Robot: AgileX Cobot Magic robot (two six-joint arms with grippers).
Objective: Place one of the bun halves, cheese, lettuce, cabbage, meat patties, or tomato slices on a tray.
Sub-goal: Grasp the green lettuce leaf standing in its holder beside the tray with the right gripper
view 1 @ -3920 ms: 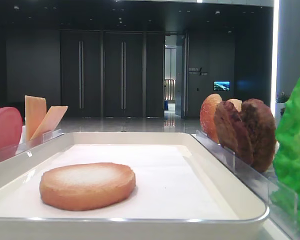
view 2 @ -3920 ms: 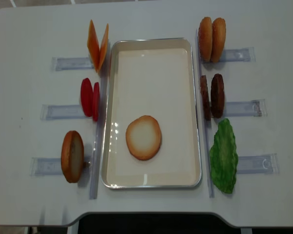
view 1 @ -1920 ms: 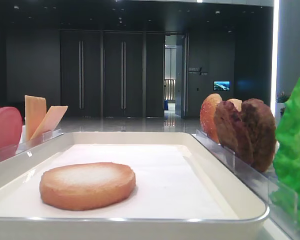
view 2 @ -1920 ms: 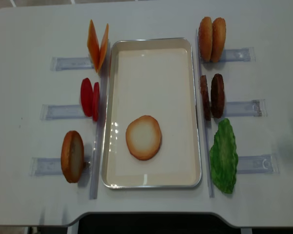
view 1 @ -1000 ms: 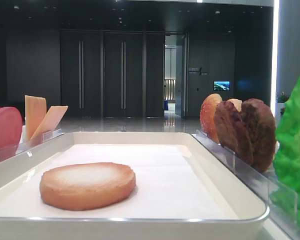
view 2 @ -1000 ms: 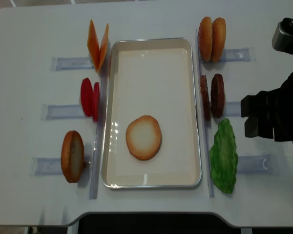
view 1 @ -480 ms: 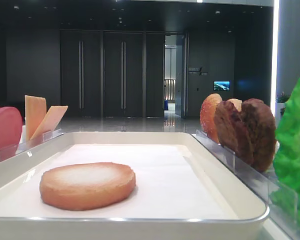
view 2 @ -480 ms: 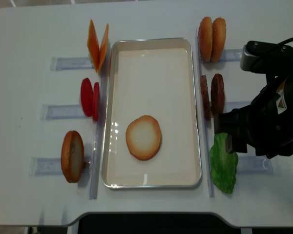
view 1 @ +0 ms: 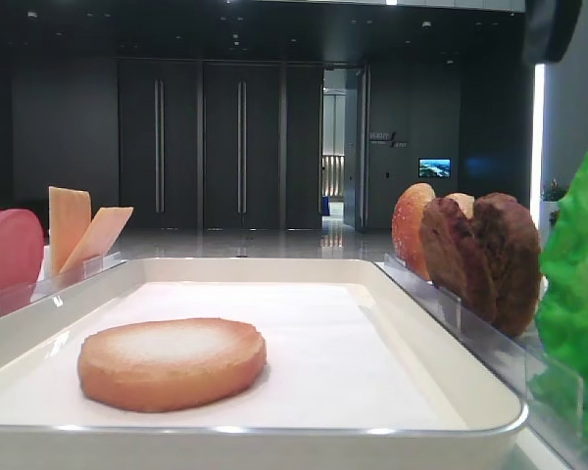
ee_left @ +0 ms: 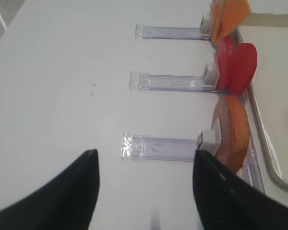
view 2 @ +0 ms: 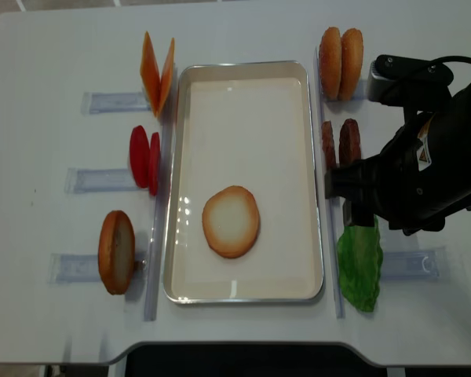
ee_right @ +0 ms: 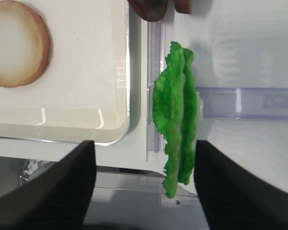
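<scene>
The green ruffled lettuce stands on edge in a clear holder right of the white tray. One bun half lies flat on the tray floor. My right arm hangs over the lettuce's far end. In the right wrist view the right gripper is open, and the lettuce sits between its fingers, close to the right finger. The left gripper is open over bare table beside a standing bun half. No cabbage is in view.
Left of the tray stand cheese slices, tomato slices and a bun half in clear holders. On the right are two bun halves and meat patties, just beyond the lettuce. The table's front edge is near the lettuce.
My right arm has come in from the right edge and moved left until it hangs over the lettuce. Its jaws stay equally wide. Nothing else has moved.
</scene>
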